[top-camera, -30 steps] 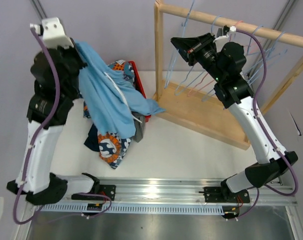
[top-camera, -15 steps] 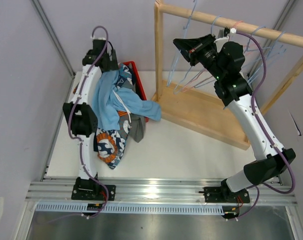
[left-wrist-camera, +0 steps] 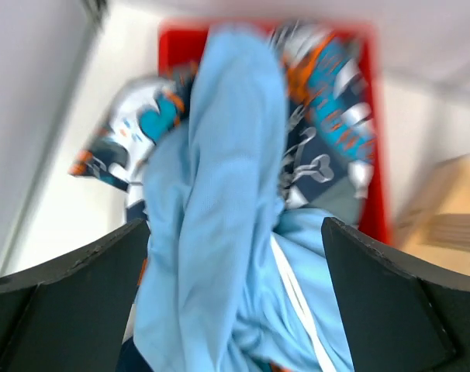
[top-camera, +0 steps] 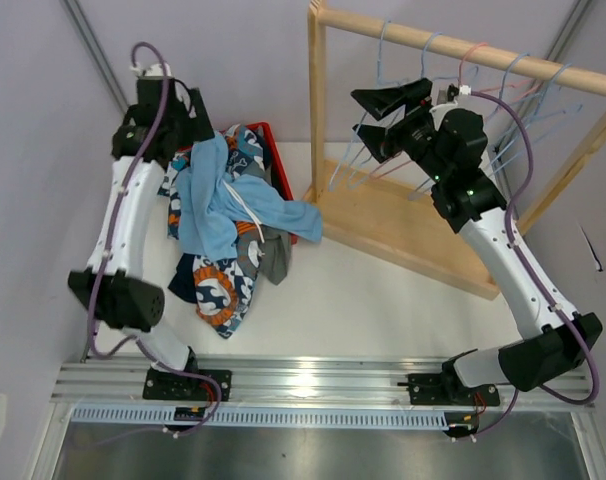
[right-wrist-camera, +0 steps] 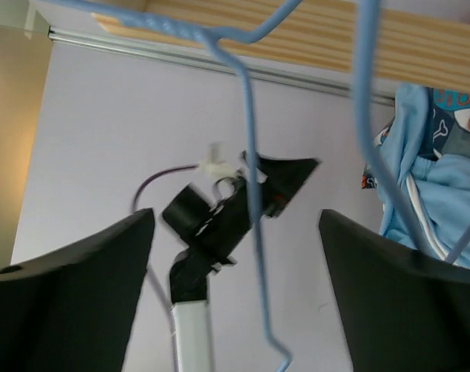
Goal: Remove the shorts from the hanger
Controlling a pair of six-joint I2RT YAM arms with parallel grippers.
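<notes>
Rising from its base at the near left corner of the tabletop [top-camera: 383, 290], the left arm [top-camera: 118, 230] folds at a low elbow and stretches up along the left edge. Its wrist bends over so that the left claw [top-camera: 198, 125] hangs above the far left corner, pointing more sideways than down. The wrist view shows its fingers [left-wrist-camera: 88, 271] spread wide with nothing held; the light blue pair [top-camera: 218, 200] lies below the gap between them.

The right arm [top-camera: 513, 260] starts at the near edge, swings its elbow out to the near right corner and climbs toward the far edge. The right claw [top-camera: 368, 115] is levelled leftward under the rail of the wooden rack [top-camera: 318, 110]. It too is wide open and grips nothing. A blue hanger [right-wrist-camera: 250, 155] runs through the gap between its fingers [right-wrist-camera: 80, 279], touching neither.

A red bin [top-camera: 273, 135] sits at the far left corner, heaped with the shorts [top-camera: 233, 170]. The light blue pair is on top, one leg trailing toward the rack's foot. The patterned pair [top-camera: 218, 295] and a grey pair [top-camera: 275, 262] spill over the near side onto the tabletop.
</notes>
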